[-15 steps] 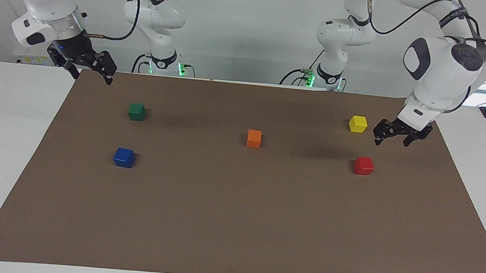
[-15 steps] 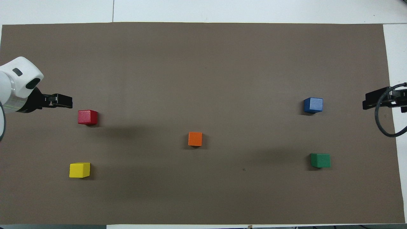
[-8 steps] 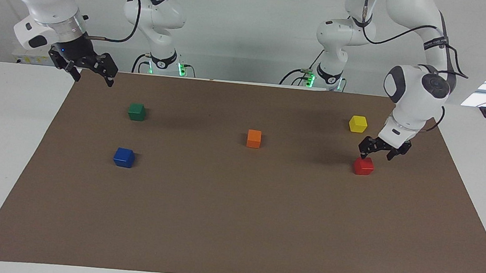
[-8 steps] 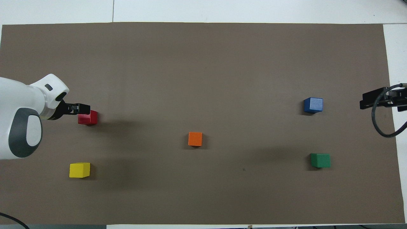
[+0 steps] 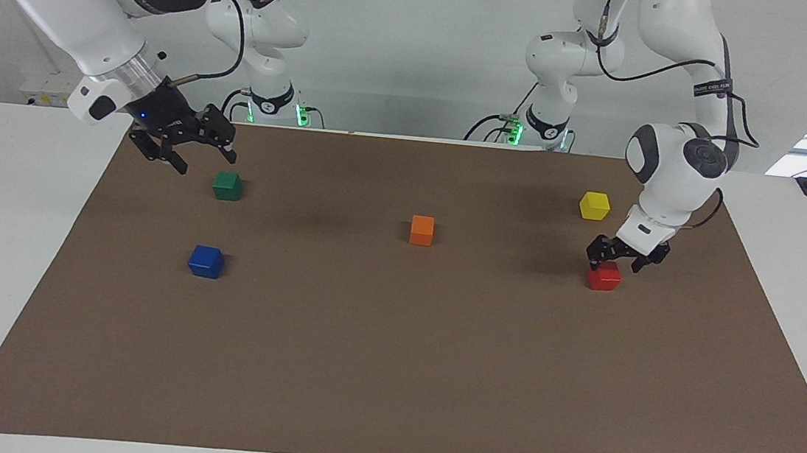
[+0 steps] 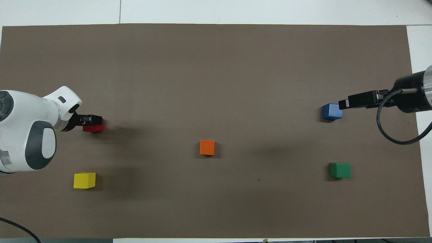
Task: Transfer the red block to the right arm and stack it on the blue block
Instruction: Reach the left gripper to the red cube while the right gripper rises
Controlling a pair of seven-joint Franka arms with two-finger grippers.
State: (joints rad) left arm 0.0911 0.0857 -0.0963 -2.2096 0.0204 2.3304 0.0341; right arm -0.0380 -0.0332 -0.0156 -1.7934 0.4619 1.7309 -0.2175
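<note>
Lowered since the earlier frame, the left hand [image 5: 619, 258] straddles the small glossy red cube [image 5: 604, 277], fingers open, nothing gripped; right hand [image 5: 193, 143], open, empty, has advanced for transfer.

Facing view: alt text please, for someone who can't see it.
The left tool is down at the red block on the brown mat, fingers open. The right tool hangs open high up near the blue block; green, orange and yellow blocks sit apart, untouched.
</note>
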